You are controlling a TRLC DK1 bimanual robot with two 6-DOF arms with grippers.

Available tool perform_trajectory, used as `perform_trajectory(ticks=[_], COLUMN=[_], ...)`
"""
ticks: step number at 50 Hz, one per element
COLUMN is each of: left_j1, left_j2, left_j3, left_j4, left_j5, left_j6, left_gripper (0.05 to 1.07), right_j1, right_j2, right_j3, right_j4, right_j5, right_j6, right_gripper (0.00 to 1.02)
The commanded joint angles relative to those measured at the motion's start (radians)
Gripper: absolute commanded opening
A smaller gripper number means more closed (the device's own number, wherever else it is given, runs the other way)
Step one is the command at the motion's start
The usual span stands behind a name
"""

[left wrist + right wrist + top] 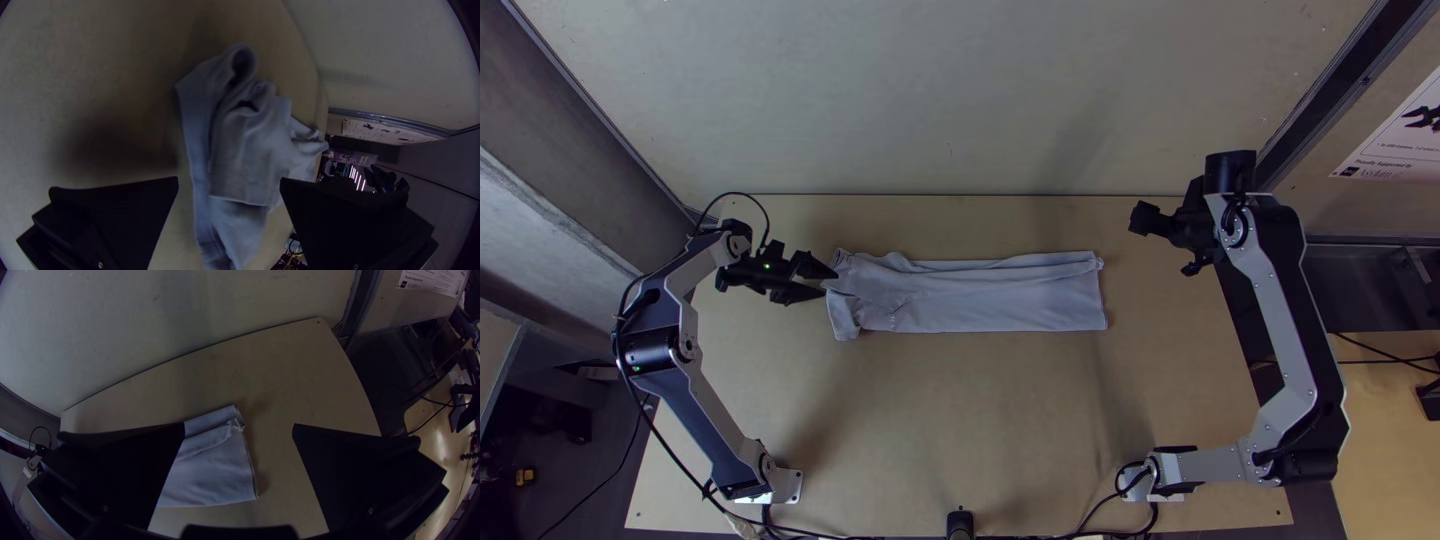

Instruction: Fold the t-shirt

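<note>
We see the pale blue-grey cloth t-shirt [1000, 295], a long strip running left to right across mid-frame. The black, broad-fingered left gripper [831, 282], spread and empty, is nearer, at its left end; the matching black right gripper [1162, 243], also spread and empty, hangs upper right, apart from the other end.

The 2 arms [1302, 330] pair silver-grey links [1280, 310] with black joints [1230, 172], cables [744, 193] and fingers [130, 210].
</note>
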Motion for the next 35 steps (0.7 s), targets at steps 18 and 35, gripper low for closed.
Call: perform_trajectory(ticks=[18, 35], left_j1=[-0.101, -0.328], left_j2=[0.062, 0.037], left_j3=[-0.080, -0.120], left_j4=[0.069, 0.249], left_j5=[0.023, -0.198], left_j6=[-0.021, -0.231], left_gripper=[1.03, 1.03], right_j1=[-0.011, -0.011], right_j2=[-0.087, -0.110], right_j3=[-0.080, -0.100], right_j4=[-0.006, -0.006], right_j5=[0.008, 0.008], right_j6=[0.017, 0.019], right_gripper=[0.98, 0.98])
